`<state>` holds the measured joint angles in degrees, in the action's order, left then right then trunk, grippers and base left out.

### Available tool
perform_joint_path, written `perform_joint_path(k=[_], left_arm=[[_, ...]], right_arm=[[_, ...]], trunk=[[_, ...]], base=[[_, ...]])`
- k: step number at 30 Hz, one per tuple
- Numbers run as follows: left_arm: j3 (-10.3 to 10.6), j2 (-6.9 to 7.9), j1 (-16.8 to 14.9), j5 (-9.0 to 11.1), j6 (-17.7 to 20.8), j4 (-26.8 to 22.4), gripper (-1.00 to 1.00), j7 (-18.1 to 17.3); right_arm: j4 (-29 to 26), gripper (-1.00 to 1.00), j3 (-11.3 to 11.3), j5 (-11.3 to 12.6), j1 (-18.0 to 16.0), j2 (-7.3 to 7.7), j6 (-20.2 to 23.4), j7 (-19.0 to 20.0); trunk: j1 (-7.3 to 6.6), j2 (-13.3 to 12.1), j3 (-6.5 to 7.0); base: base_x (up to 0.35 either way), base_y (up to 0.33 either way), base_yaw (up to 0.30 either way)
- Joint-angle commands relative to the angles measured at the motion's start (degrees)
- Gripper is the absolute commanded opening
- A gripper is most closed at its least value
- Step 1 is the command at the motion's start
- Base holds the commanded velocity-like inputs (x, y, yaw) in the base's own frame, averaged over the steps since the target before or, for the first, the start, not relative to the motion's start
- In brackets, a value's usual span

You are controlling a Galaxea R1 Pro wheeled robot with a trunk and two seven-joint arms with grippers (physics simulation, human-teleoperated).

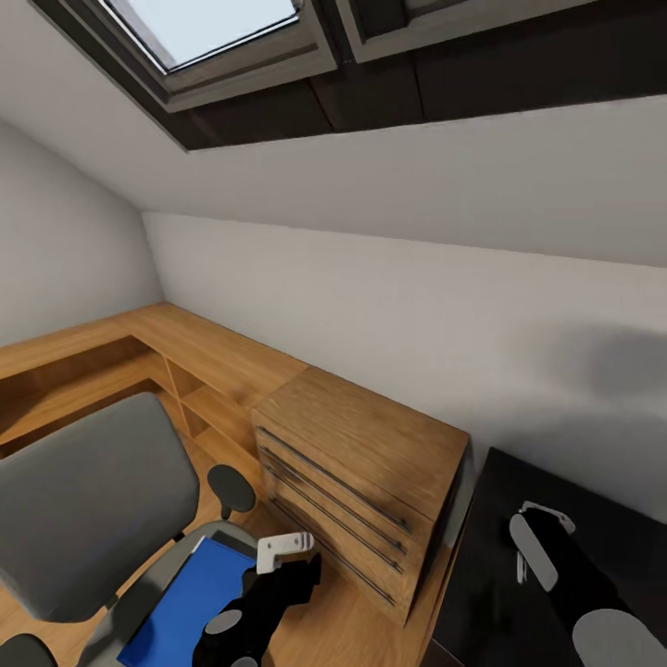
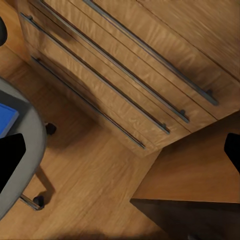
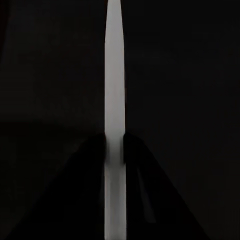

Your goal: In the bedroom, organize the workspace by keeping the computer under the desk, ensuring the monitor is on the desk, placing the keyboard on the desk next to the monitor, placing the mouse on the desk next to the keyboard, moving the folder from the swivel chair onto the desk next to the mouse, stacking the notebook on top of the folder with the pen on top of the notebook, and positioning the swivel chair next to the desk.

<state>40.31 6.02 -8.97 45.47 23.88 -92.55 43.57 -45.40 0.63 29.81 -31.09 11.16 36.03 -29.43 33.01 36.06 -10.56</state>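
Head view: swivel chair sits at about 8 o'clock, grey seat and back, with the blue folder lying flat on the seat. The left gripper hangs just past the folder's far edge, at about 6 o'clock, over the gap between the chair and a wooden drawer unit. In the left wrist view the fingertips sit at opposite edges of the picture, so the jaws read wide with nothing between them; a corner of the folder and the seat rim show beside the wooden floor. The right gripper is at 4 o'clock over the glossy black tabletop of the desk. Its wrist view is nearly all black with one pale vertical strip, possibly something thin gripped edge-on, so I cannot tell its jaw state or what, if anything, it holds. The folder is not yet on the desk. Risks as I judge them: the folder is thin and flat, so the jaws could slide over it or push it off the seat; pressing on the seat could roll the chair on its casters; and the left arm could clip the drawer unit while swinging toward the desk.
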Motion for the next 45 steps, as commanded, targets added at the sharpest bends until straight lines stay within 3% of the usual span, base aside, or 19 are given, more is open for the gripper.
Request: perform_joint_path(k=[1, 12, 16, 20, 34, 37, 38, 45], left_arm=[[0.1, 0.04, -0.1, 0.3, 0.1, -0.1, 1.0, 0.5], [0.0, 0.12, -0.1, 0.3, 0.1, -0.1, 1.0, 0.5], [0.0, 0.13, -0.1, 0.3, 0.1, -0.1, 1.0, 0.5], [0.0, 0.1, -0.1, 0.3, 0.2, -0.1, 1.0, 0.5], [0.0, 0.09, -0.1, 0.3, 0.3, -0.1, 1.0, 0.5], [0.0, 0.08, -0.1, 0.4, 0.4, -0.1, 1.0, 0.5], [0.0, 0.1, -0.1, 0.4, 0.4, -0.1, 1.0, 0.5], [-0.1, 0.13, -0.1, 0.7, 0.5, -0.1, 1.0, 0.5]], right_arm=[[1.3, -1.0, 0.0, 0.6, -0.8, 0.08, -0.2, 0.1], [4.1, -1.0, 0.1, 0.7, -1.9, 0.27, -0.9, 0.8], [14.7, -1.0, 0.1, 0.6, -6.1, 1.38, -5.4, 2.7], [20.4, -1.0, 0.1, 0.5, -9.0, 2.1, -7.0, 5.9], [21.6, -1.0, 0.1, 0.4, -9.7, 2.67, -7.3, 6.7], [21.6, -1.0, 0.1, 0.4, -9.7, 2.71, -7.3, 6.7], [21.6, 1.0, 0.1, 0.4, -9.7, 2.7, -7.3, 6.7], [21.5, 1.0, -0.1, -1.0, -9.7, 2.64, -7.3, 6.7]], trunk=[[0.02, 0.1, -0.1], [0.02, 0.1, -0.1], [0.02, 0.1, -0.1], [0.9, 1.7, -0.82], [3.97, 7.3, -3.33], [3.97, 7.3, -3.33], [3.97, 7.3, -3.33], [3.97, 7.3, -3.33]], base=[[0.0, 0.0, 0.0], [0.0, 0.0, 0.0], [0.0, 0.0, 0.0], [0.0, 0.0, 0.0], [0.0, 0.0, 0.0], [0.0, 0.0, 0.0], [0.0, 0.0, 0.0], [0.0, 0.0, 0.0]])
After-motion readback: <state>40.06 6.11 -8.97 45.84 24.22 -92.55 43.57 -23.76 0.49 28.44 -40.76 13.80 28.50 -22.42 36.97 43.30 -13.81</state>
